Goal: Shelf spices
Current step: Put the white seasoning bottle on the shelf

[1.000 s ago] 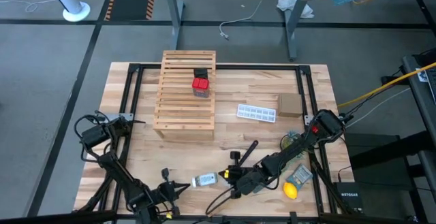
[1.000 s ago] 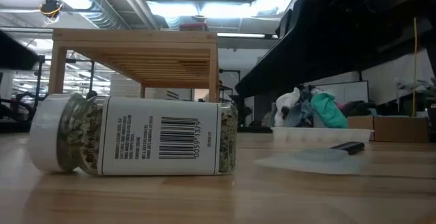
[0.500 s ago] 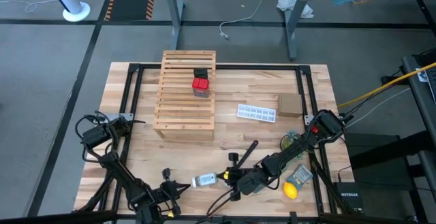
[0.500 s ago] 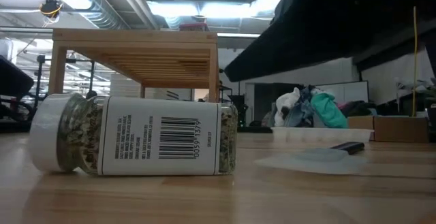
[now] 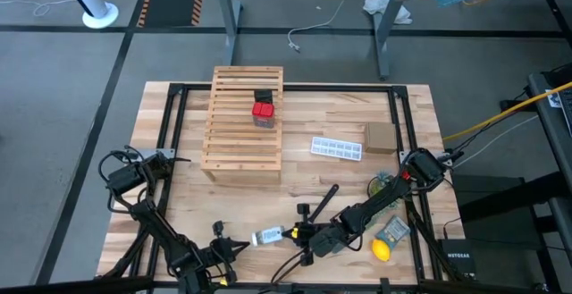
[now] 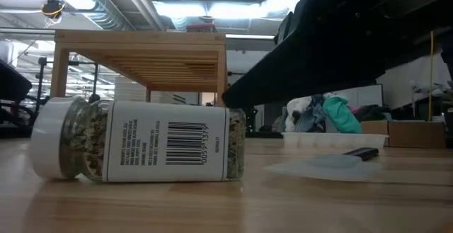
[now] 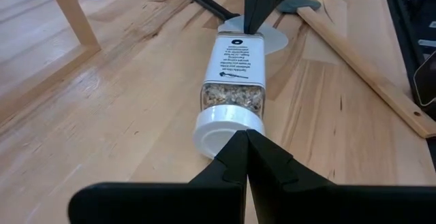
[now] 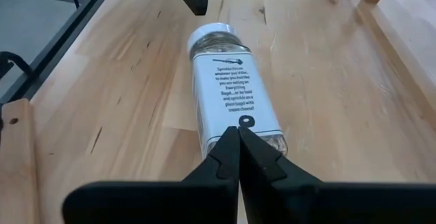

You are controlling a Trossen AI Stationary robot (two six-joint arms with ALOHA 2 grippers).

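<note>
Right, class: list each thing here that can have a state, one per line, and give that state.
Clear jar: lying on its side on the table, white lid on.
Red spice container: on the shelf.
Black spice container: on the shelf.
Left pincer: shut, at the jar's lid end.
Right pincer: shut, at the jar's base.
Lemon: whole, on the table.

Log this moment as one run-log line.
stage: jar lying on table, unshelved | left end effector: shut, at lid | right end effector: shut, at base | shelf: red, black spices on top
</note>
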